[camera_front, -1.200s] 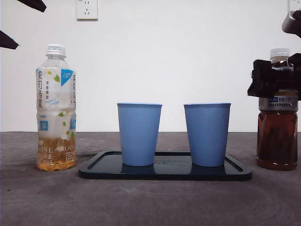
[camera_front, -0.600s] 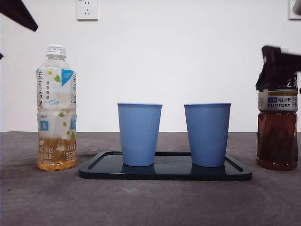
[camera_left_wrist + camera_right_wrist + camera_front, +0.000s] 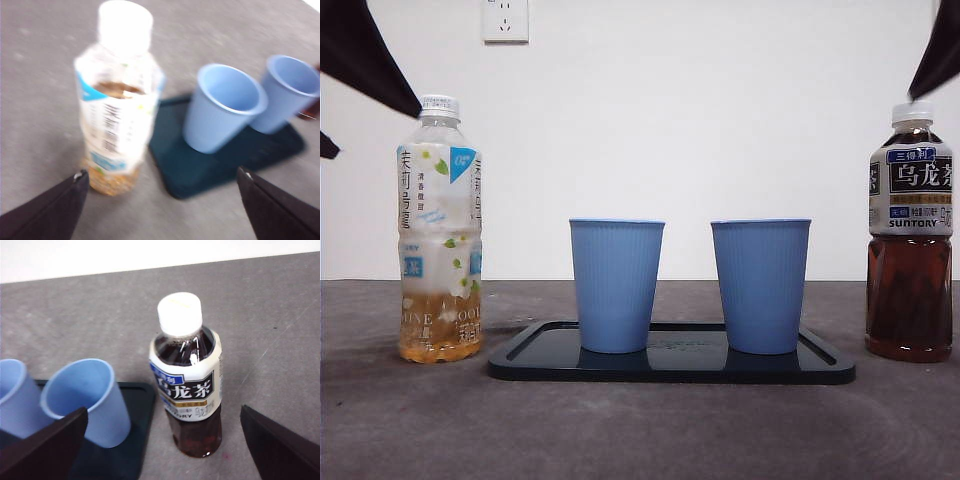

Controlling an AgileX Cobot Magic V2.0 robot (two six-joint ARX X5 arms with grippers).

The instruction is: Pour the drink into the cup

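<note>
Front view, counts: two bottles, two blue cups, one dark tray (image 3: 670, 372).
Front view, layout: the pale tea bottle (image 3: 439, 230) stood upright at one end, the dark oolong bottle (image 3: 910, 232) upright at the other, both capped; left cup (image 3: 616, 285) and right cup (image 3: 760, 285) stood mouths up on the tray between them.
Front view, arms: black tips only, at both top corners.
Left wrist view: the left gripper (image 3: 162, 200) hung above and apart from the pale tea bottle, jaws spread wide, gripping nothing; the picture was blurred.
Right wrist view: the right gripper (image 3: 162, 435) sat above the oolong bottle (image 3: 189, 376), jaws wide apart and empty; the bottle's long axis was vertical, cap up, just beside the tray (image 3: 134, 440).
</note>
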